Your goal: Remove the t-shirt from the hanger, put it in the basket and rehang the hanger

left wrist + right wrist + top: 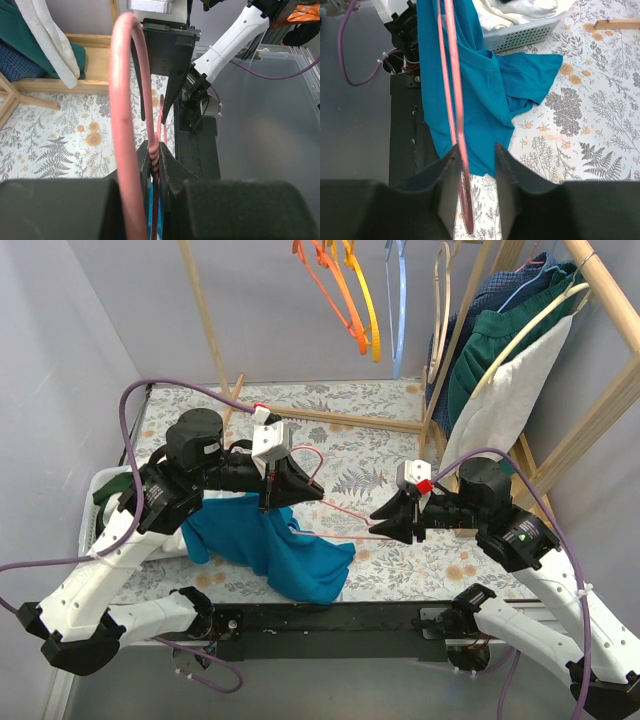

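Observation:
A teal t-shirt (290,555) lies crumpled on the floral table, still draped over one end of a pink wire hanger (345,512). My left gripper (272,495) is shut on the hanger's twisted neck (155,152), with the hook (125,100) looping up in front of the camera. My right gripper (398,525) is open around the hanger's bare far corner (462,165), which sits close to its left finger (447,175). The shirt (480,90) hangs on the hanger beyond the right gripper's open jaws (476,170).
A white laundry basket (520,30) with clothes stands at the table's left, behind my left arm. A wooden rack (600,300) at the right holds hung garments (500,370); orange hangers (340,290) hang at the back. A black bar (330,620) marks the near edge.

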Motion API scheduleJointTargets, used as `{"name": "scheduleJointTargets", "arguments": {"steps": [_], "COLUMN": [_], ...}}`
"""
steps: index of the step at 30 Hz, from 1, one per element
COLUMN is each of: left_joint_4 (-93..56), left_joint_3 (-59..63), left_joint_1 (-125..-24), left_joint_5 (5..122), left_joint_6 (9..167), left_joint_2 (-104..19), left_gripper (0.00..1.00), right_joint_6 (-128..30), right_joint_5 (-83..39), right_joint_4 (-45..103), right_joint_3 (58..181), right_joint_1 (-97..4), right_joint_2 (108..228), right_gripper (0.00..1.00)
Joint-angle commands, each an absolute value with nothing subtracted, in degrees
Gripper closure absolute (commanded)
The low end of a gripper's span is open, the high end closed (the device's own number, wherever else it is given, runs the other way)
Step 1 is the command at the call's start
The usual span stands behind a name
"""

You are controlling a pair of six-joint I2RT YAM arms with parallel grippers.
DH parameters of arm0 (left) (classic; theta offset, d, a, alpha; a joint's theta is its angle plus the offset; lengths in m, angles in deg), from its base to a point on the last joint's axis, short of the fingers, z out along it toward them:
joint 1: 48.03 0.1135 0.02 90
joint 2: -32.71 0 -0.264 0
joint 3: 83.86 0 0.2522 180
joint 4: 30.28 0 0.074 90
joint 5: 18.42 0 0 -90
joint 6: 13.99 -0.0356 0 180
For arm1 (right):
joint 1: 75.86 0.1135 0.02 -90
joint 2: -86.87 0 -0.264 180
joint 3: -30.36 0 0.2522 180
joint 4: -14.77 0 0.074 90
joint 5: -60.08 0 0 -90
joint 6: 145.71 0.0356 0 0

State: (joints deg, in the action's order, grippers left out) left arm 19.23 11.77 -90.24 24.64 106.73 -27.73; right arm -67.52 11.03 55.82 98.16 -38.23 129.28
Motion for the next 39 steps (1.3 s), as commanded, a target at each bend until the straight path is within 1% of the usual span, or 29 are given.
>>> {"name": "scheduleJointTargets", "arguments": {"steps": [1, 2, 3, 5, 8, 9, 10, 11, 12, 13, 15, 16, 17, 19, 20, 22, 23, 26, 28, 29, 32, 35, 39], "left_joint_4": [18.6, 18.2, 17.9, 17.0, 16.1, 15.9, 14.9, 14.1, 13.5, 11.7, 10.0, 8.5, 7.9, 7.3, 7.2, 7.6, 7.8, 9.0, 8.8, 8.6, 8.2, 9.1, 9.6], "left_joint_3": [13.1, 12.8, 12.6, 11.9, 11.1, 10.6, 9.9, 7.6, 6.6, 4.9, 0.5, -0.7, -1.9, -4.5, -5.1, -6.1, -6.2, -6.3, -6.3, -6.4, -6.7, -6.9, -8.4], "left_joint_1": [-90.3, -90.3, -90.3, -90.3, -90.3, -90.3, -90.3, -90.3, -90.3, -90.3, -90.3, -90.3, -90.3, -90.3, -90.3, -90.3, -90.3, -90.3, -90.3, -90.3, -90.3, -90.3, -90.3], "left_joint_5": [23.1, 23.2, 23.4, 24.6, 28.1, 29.2, 32.7, 34.5, 36.4, 42.3, 49.1, 56.6, 60.9, 67.2, 74.5, 80.4, 84.9, 93.2, 95.7, 96.6, 97.2, 97.3, 96.0], "left_joint_6": [106.2, 106.2, 106.2, 106.4, 107.1, 107.1, 107.3, 107.6, 107.7, 108.4, 110.2, 111.1, 111.9, 113.6, 114.4, 116.2, 116.7, 119.4, 121.0, 121.8, 122.9, 124.7, 127.1], "left_joint_2": [-27.5, -27.4, -27.6, -27.8, -28.6, -28.6, -28.5, -28.1, -27.7, -27.2, -25.4, -24.9, -24.2, -22.9, -22.7, -22.7, -22.7, -23.6, -24.1, -24.1, -24.6, -26.0, -27.2], "left_gripper": [1.00, 1.00, 1.00, 1.00, 1.00, 0.96, 0.82, 0.78, 0.69, 0.46, 0.36, 0.30, 0.26, 0.23, 0.20, 0.19, 0.19, 0.18, 0.18, 0.18, 0.16, 0.16, 0.16], "right_joint_6": [-66.7, -66.6, -66.5, -66.3, -65.6, -65.6, -65.6, -65.3, -65.2, -65.2, -65.0, -64.9, -64.9, -64.4, -64.5, -64.8, -64.9, -64.9, -64.5, -64.0, -62.8, -62.1, -61.9], "right_joint_5": [12.6, 12.3, 11.7, 9.0, 3.6, 2.3, 1.2, -1.1, -2.1, -2.9, -5.7, -6.6, -8.6, -10.7, -11.9, -13.1, -14.9, -21.2, -24.5, -28.1, -35.0, -39.3, -38.8], "right_joint_4": [55.0, 55.1, 55.4, 56.7, 58.9, 59.6, 60.5, 61.9, 63.0, 63.9, 66.5, 67.2, 68.0, 70.1, 71.0, 74.7, 76.3, 82.9, 86.8, 87.4, 88.2, 89.6, 91.6], "right_joint_3": [98.3, 98.4, 98.9, 99.4, 100.5, 100.7, 101.2, 101.5, 101.8, 102.5, 103.3, 103.4, 104.0, 104.5, 105.4, 106.5, 108.1, 110.8, 114.2, 115.4, 119.0, 122.6, 126.0], "right_joint_1": [-38.2, -38.2, -38.2, -38.2, -38.2, -38.2, -38.2, -38.2, -38.2, -38.2, -38.2, -38.2, -38.2, -38.2, -38.2, -38.2, -38.2, -38.2, -38.2, -38.2, -38.2, -38.2, -38.2], "right_joint_2": [129.2, 129.2, 129.0, 128.5, 126.2, 124.8, 124.1, 123.5, 122.6, 122.3, 121.6, 121.4, 121.3, 121.4, 121.7, 123.2, 123.9, 127.3, 129.7, 130.4, 131.3, 131.5, 132.5], "right_gripper": [0.73, 0.77, 0.88, 0.99, 0.99, 0.99, 0.99, 0.99, 0.99, 0.99, 0.99, 0.99, 0.99, 0.99, 0.99, 0.99, 0.99, 0.99, 0.99, 0.99, 0.99, 0.99, 0.99]}}
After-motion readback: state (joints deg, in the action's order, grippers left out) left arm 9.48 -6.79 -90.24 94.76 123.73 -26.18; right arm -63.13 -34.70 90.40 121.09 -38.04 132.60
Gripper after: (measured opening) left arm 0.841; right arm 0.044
